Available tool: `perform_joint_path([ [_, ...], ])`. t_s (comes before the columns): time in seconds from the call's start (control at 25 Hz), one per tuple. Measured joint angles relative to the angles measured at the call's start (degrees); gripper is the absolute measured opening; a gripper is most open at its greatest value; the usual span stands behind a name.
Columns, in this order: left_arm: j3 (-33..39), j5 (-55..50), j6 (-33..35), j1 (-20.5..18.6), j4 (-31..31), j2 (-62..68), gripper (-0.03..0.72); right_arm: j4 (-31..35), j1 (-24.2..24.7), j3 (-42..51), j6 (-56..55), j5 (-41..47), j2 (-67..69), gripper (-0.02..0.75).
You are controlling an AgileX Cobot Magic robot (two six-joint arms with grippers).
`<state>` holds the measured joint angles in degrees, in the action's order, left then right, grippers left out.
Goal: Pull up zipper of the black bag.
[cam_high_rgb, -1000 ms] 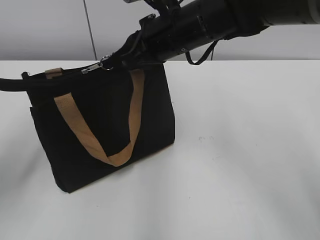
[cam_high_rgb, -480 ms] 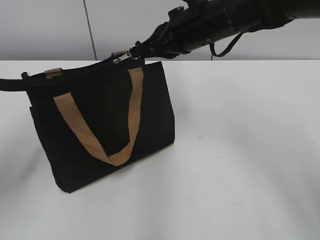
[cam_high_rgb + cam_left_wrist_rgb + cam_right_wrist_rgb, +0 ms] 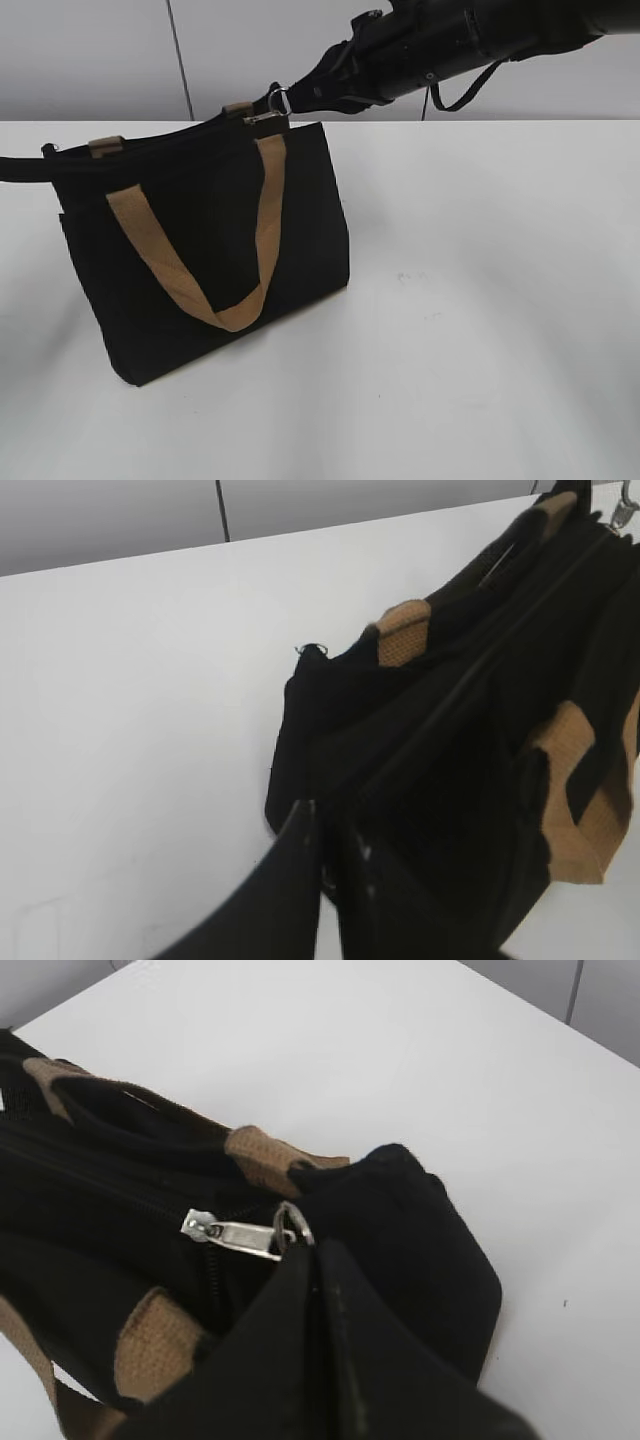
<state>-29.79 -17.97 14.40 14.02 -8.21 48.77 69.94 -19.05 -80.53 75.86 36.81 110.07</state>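
Note:
The black bag [image 3: 210,250] stands upright on the white table, with tan strap handles [image 3: 180,270]. Its zipper pull [image 3: 262,117] with a silver ring sits near the right end of the top edge. My right gripper [image 3: 290,98] is shut on the ring; in the right wrist view the gripper [image 3: 315,1250] pinches the ring just behind the silver pull [image 3: 235,1233]. My left gripper [image 3: 325,820] is shut on the bag's left top corner fabric [image 3: 320,710]; in the exterior view only its arm [image 3: 25,166] shows at the left edge.
The white table [image 3: 480,300] runs to the right and front of the bag. A grey wall with a vertical seam [image 3: 180,60] stands behind.
My right gripper has drawn the zipper pull to the right along the top edge, from about the middle to near the right end. The left gripper and bag have held still.

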Motion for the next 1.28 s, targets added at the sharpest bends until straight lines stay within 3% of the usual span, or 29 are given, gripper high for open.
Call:
perform_joint_path([
  [0.08, 0.00, 0.00, 0.00, -0.05, -1.13, 0.00, 0.092, -0.17, 0.00, 0.00, -0.52, 0.85, -0.52, 0.122],
  [0.24, 0.00, -1.91, 0.00, -0.05, -3.22, -0.04, 0.336, -4.15, 0.00, 0.00, -4.31, 2.22, -3.46, 0.380],
  [0.32, 0.00, -4.44, 0.00, -0.05, -3.86, -0.04, 0.405, -9.04, 0.00, 0.00, -8.07, 3.71, -5.01, 0.430],
  [0.6, 0.00, -14.66, -2.22, -0.11, -6.52, -0.73, 0.444, -32.12, 0.00, -0.02, -30.85, 13.11, -8.94, 0.461],
  [0.72, -0.01, -19.07, -3.16, -0.11, -6.57, -1.58, 0.444, -37.73, 0.00, 1.43, -37.23, 14.91, -11.33, 0.464],
  [1.0, -0.12, -30.02, -3.34, -0.11, -6.59, -9.03, 0.445, -40.99, 0.00, 16.00, -41.72, 14.46, -22.55, 0.464],
  [1.28, -1.30, -36.79, -6.15, -0.11, -6.21, -19.42, 0.445, -41.99, 0.00, 27.55, -48.01, 13.02, -43.33, 0.464],
])
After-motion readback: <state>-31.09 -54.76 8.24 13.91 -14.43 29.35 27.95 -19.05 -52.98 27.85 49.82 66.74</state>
